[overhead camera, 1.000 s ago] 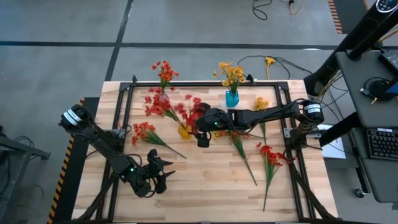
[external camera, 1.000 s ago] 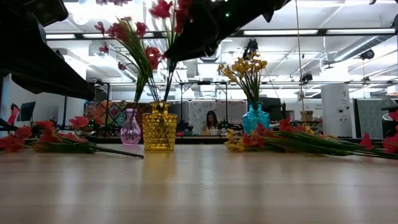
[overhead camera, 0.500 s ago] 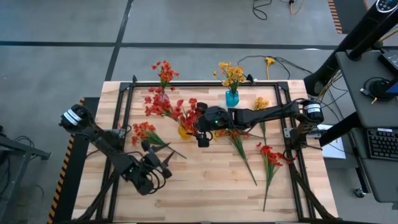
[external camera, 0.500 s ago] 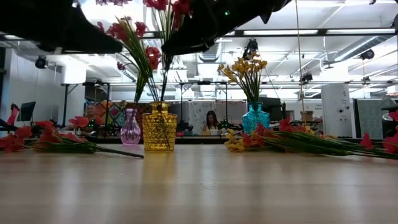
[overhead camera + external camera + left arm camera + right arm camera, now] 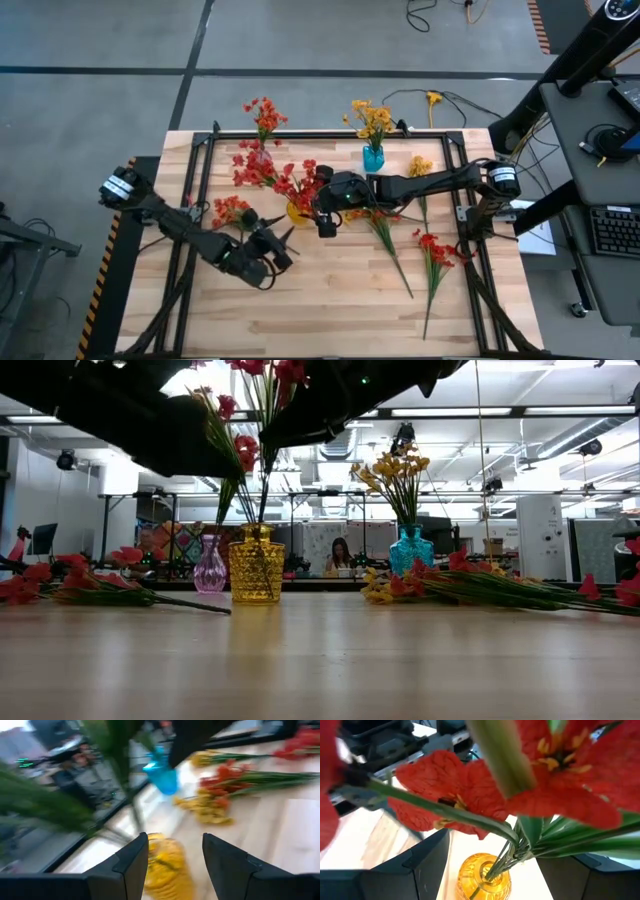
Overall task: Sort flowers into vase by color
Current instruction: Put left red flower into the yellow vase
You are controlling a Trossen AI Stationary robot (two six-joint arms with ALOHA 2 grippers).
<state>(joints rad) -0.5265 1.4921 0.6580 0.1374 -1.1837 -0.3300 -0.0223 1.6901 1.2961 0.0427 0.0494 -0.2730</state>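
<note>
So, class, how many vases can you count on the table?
3: a yellow vase near the middle, a pink vase just beside it farther back, and a blue vase toward the table's far edge.

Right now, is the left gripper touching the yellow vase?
Apart. In the left wrist view the left gripper is open, with the yellow vase visible beyond the gap between its fingers; the high view shows table between them.

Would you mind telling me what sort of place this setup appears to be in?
Probably a robotics lab or workshop: a wooden table on bare concrete floor, ceiling strip lights over open workspace, and a desk with keyboard beside it.
</note>
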